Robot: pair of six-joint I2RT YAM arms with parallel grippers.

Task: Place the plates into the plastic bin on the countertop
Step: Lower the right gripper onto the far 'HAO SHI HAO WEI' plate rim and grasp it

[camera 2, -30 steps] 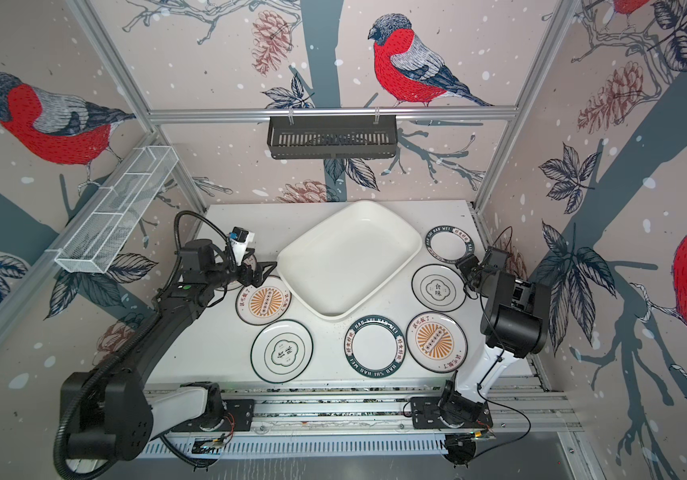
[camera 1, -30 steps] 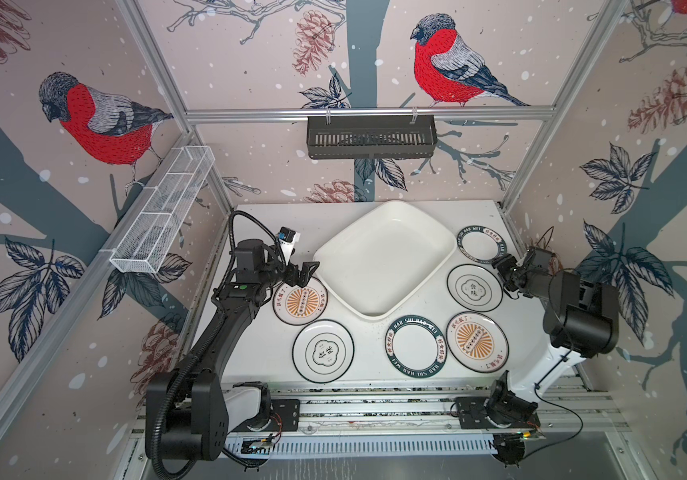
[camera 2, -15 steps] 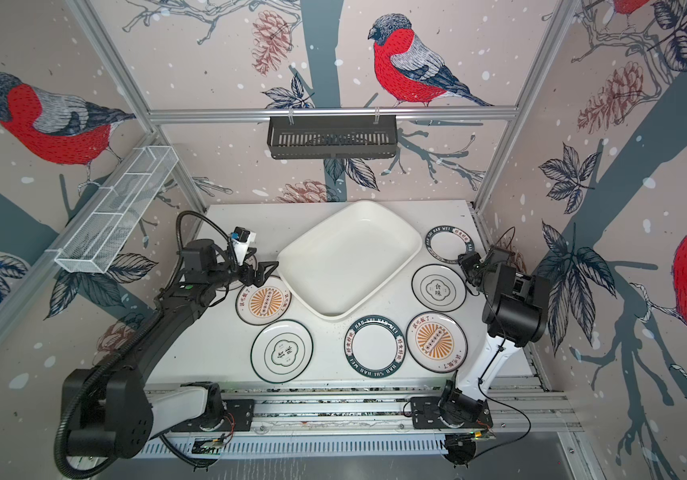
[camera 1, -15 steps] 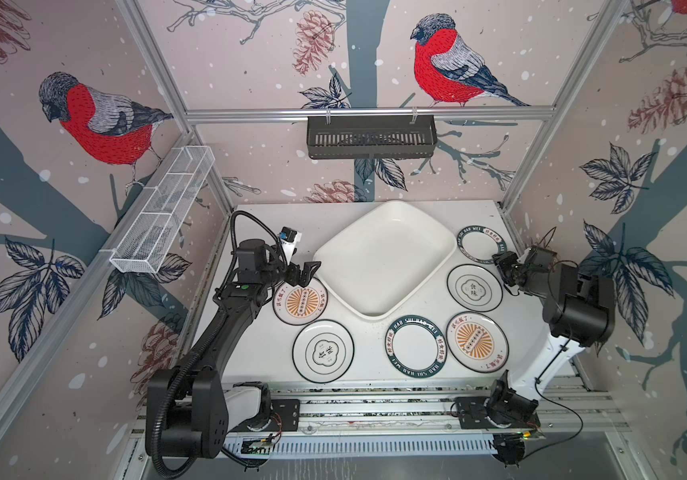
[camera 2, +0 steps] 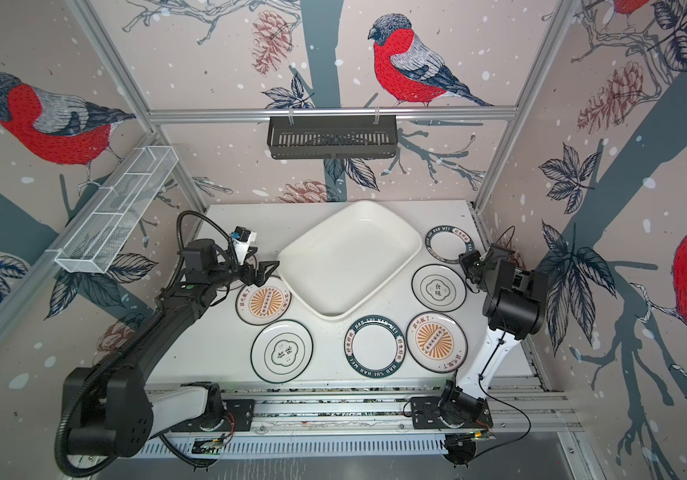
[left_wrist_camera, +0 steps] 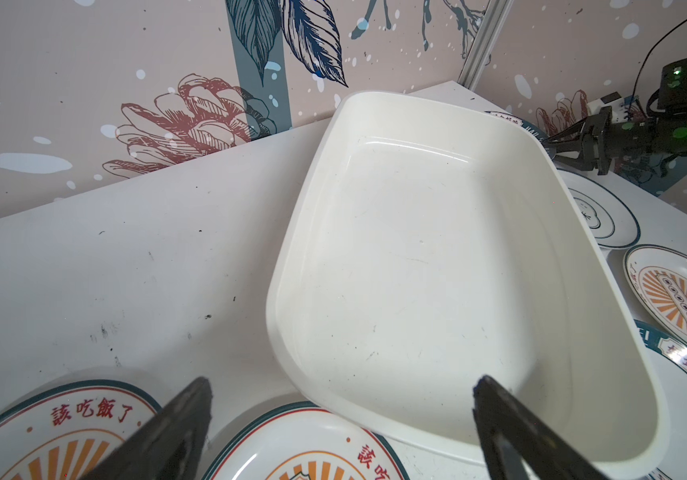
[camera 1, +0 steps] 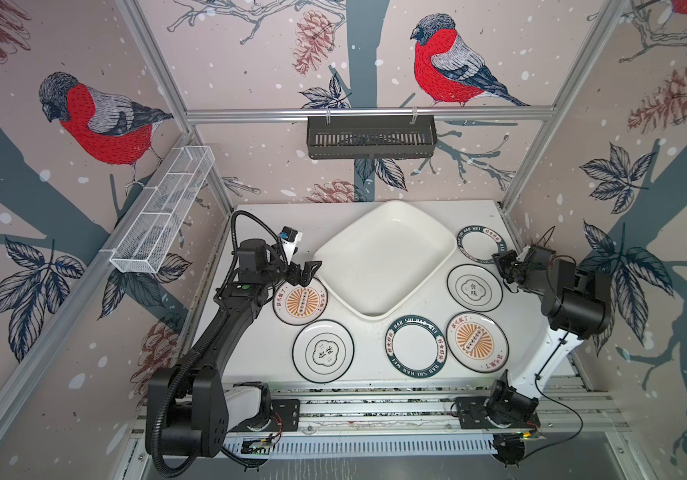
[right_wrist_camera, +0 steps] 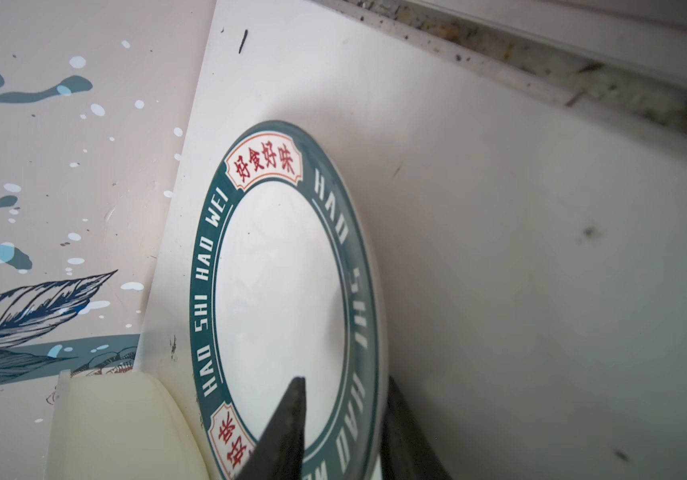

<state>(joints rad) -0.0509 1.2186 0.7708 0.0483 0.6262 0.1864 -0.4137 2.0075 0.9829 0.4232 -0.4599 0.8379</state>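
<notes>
Right gripper [right_wrist_camera: 344, 384] sets narrow jaws astride the rim of the green-rimmed plate [right_wrist_camera: 279, 270], which lies on the countertop [camera 1: 369, 372] beside the bin [camera 1: 383, 257]; whether they pinch it I cannot tell. Left gripper [camera 1: 308, 274] hangs wide open over a sunburst plate [camera 1: 300, 301] at the bin's corner.

2 overhead views, same countertop [camera 1: 312, 220]; 2 close wrist views
</notes>
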